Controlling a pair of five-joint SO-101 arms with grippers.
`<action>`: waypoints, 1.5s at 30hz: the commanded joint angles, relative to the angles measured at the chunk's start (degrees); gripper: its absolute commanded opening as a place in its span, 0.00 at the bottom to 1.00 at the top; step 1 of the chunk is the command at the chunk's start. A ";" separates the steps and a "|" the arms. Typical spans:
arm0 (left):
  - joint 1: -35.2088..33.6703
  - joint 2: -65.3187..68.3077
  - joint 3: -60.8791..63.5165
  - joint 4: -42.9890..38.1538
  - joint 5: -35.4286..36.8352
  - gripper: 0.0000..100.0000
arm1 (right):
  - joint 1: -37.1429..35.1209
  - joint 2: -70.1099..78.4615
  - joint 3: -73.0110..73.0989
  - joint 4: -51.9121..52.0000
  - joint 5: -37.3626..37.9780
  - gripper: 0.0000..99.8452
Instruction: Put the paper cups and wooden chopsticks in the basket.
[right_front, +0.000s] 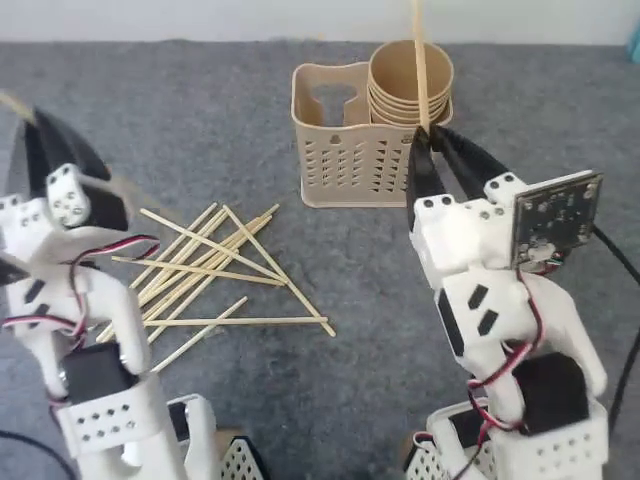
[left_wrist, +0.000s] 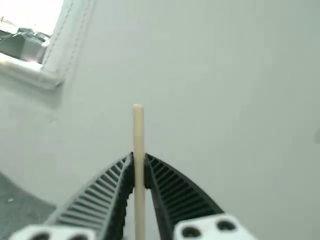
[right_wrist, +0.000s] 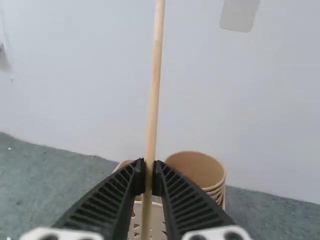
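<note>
A beige perforated basket (right_front: 345, 165) stands at the back of the grey mat, with a stack of paper cups (right_front: 410, 75) in its right compartment. My right gripper (right_front: 428, 138) hangs just in front of the cups, shut on a wooden chopstick (right_front: 420, 60) held upright. In the right wrist view the chopstick (right_wrist: 156, 75) rises from the gripper (right_wrist: 148, 167), with the cups (right_wrist: 197, 172) beyond. My left gripper (right_front: 35, 125) is raised at the far left, shut on another chopstick (left_wrist: 138, 130) between its fingertips (left_wrist: 139, 161). Several loose chopsticks (right_front: 200, 270) lie on the mat.
The basket's left compartment (right_front: 330, 105) has nothing in it. The mat (right_front: 200, 110) ends at a white wall behind the basket. The arms' white bases (right_front: 120, 420) stand at the front edge on both sides.
</note>
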 joint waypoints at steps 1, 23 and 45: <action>3.60 -0.62 2.59 -12.84 -1.76 0.01 | 0.48 -1.19 3.34 -9.36 -1.93 0.01; 7.65 -0.70 32.13 -42.37 -8.00 0.01 | -0.48 29.49 13.89 -67.47 -11.60 0.01; 8.00 4.48 33.27 -43.87 -10.64 0.01 | -1.80 65.80 -13.80 -66.68 -11.16 0.01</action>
